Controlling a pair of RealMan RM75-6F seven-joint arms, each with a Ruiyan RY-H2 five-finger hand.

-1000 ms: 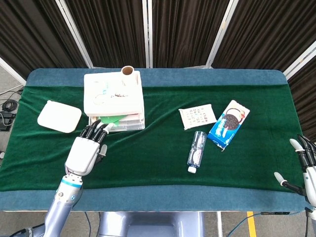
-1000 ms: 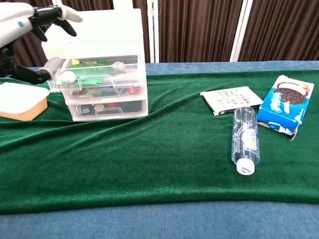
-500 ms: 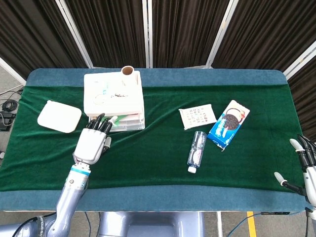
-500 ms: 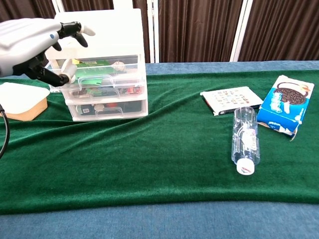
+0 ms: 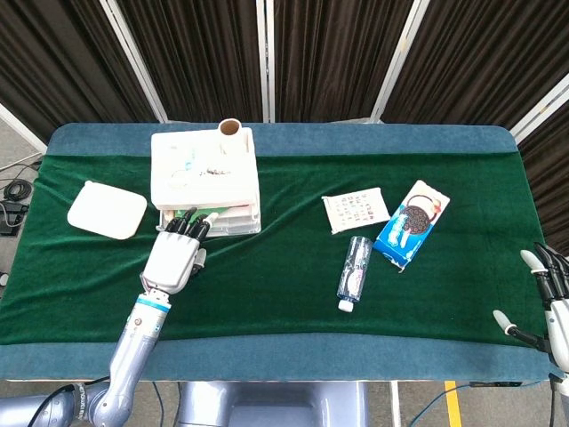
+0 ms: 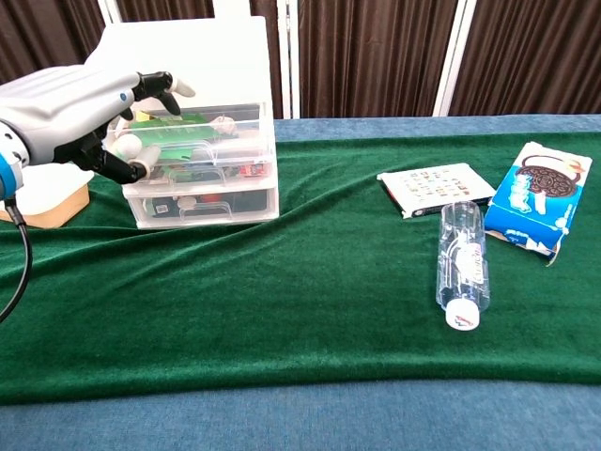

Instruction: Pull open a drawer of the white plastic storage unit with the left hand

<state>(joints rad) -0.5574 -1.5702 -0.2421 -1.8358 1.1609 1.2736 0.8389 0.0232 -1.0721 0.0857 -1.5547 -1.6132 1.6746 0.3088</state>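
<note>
Left hand [image 6: 89, 117] at top drawer [image 6: 192, 141] of storage unit [image 5: 206, 178], fingers apart, gripping nothing visibly. Right hand [image 5: 547, 294] spread at desk edge.

- We are looking at a staged test area for a robot, more a lab or studio than a home.
- Dark pleated curtains [image 5: 222, 53] hang behind the table, divided by pale metal poles [image 5: 262, 58].
- The table [image 5: 267, 360] is covered with a green velvet cloth [image 5: 267, 276] edged in blue, laid like a set workspace.
- Loose cables [image 5: 16, 191] lie on the bare grey floor at the far left, and yellow tape [image 5: 452, 405] marks the floor below the table.
- Small everyday goods sit spread apart on the cloth as props: a cookie box [image 5: 411, 224], a water bottle [image 5: 355, 271], a printed card [image 5: 356, 210] and a white lidded box [image 5: 107, 210].
</note>
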